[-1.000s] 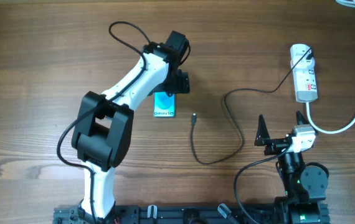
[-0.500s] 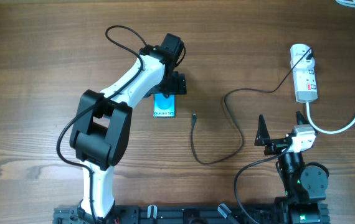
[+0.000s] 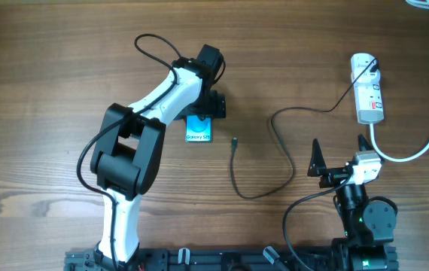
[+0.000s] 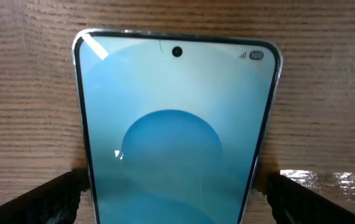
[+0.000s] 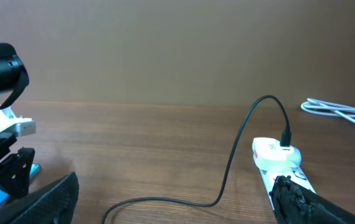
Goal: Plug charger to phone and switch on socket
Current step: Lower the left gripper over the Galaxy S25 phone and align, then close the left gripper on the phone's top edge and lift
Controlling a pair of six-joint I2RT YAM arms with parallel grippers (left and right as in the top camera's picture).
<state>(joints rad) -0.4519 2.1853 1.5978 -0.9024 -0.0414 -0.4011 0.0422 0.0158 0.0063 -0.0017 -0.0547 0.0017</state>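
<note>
Nearest the base, well to the right of the phone [image 3: 199, 132] and closer in than it: right gripper [image 3: 339, 149], fingers spread wide, gripping nothing, above bare table [image 3: 41, 68]. Next out, between that gripper and the phone: black charger cable [image 3: 260, 194] looping over the wood, its small connector tip [image 3: 234, 141] lying loose just right of the phone, not touching it. Then the phone itself, flat, turquoise screen up, lettered end toward the base. Over the phone's far end: left gripper [image 3: 203, 113], fingers [image 4: 40, 200] wide apart, one just beside each long edge; contact hard to tell, nothing clamped. About as far out, well right of the phone: white power strip [image 3: 369, 98], the charger's black plug [image 3: 372, 69] seated in it, thick white lead [image 3: 418, 154] curving away.
</note>
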